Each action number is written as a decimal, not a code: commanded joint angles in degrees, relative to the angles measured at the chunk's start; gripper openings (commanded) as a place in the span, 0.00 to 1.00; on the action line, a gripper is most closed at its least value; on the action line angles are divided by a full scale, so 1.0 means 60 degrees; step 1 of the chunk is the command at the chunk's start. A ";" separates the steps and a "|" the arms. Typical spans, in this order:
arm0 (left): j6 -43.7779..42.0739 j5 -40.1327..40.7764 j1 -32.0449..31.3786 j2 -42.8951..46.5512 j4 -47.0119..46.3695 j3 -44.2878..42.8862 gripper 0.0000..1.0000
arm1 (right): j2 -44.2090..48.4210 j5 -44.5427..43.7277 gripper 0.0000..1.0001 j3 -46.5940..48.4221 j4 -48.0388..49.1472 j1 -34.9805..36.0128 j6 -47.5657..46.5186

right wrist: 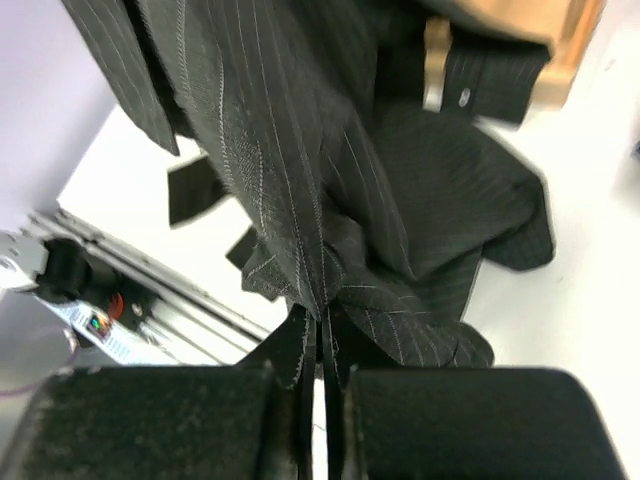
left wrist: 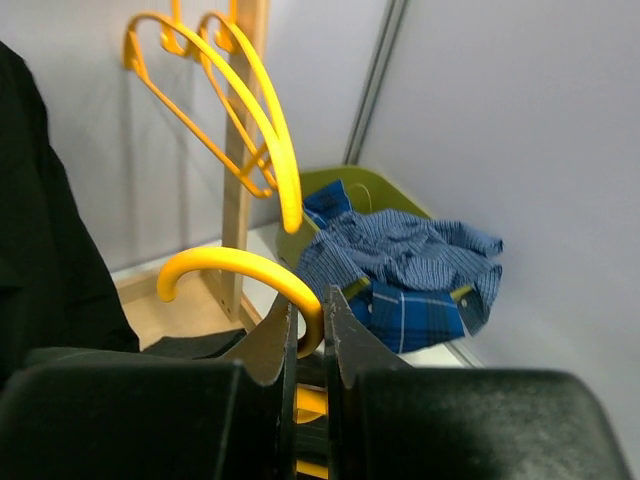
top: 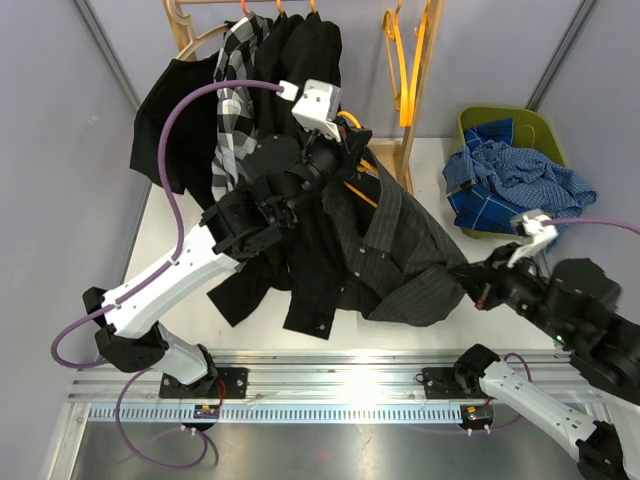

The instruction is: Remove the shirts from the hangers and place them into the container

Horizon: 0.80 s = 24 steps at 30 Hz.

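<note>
A charcoal pinstripe shirt (top: 400, 250) hangs from an orange-yellow hanger (top: 362, 165) and drapes down onto the white table. My left gripper (top: 352, 142) is shut on that hanger's hook (left wrist: 230, 265), seen between its jaws in the left wrist view, gripper (left wrist: 308, 318). My right gripper (top: 470, 285) is shut on the shirt's lower hem (right wrist: 330, 250), the fabric pinched at its gripper tips (right wrist: 322, 325). The olive-green container (top: 500, 120) stands at the back right with blue checked shirts (top: 510, 175) spilling over its rim.
Two empty hangers (top: 400, 60) hang on the pale wooden rack (top: 425, 90) beside the container. A black-and-white plaid shirt (top: 235, 100) and black shirts (top: 300, 50) still hang on the rack at the back left. The metal rail (top: 330, 385) runs along the near edge.
</note>
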State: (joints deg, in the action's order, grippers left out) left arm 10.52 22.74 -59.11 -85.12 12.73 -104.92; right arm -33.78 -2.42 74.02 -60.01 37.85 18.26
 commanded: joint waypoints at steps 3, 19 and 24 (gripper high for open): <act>-0.0860 0.0501 0.0374 0.0958 -0.0760 -0.0414 0.00 | 0.0429 -0.1193 0.00 0.1402 -0.1014 -0.0023 -0.0158; 0.0470 0.0209 0.0462 0.3492 -0.0994 0.3248 0.00 | 0.1851 -0.8299 0.00 0.2136 -0.0473 -0.0023 0.1498; 0.2080 -0.1338 0.0404 0.4020 -0.0833 0.3936 0.00 | 0.0330 -0.6345 0.00 0.1479 -0.0970 -0.0023 0.1585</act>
State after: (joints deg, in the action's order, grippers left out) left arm 18.09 18.24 -57.60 -64.55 10.74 -82.15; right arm -24.91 -41.21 84.97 -64.60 37.85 26.26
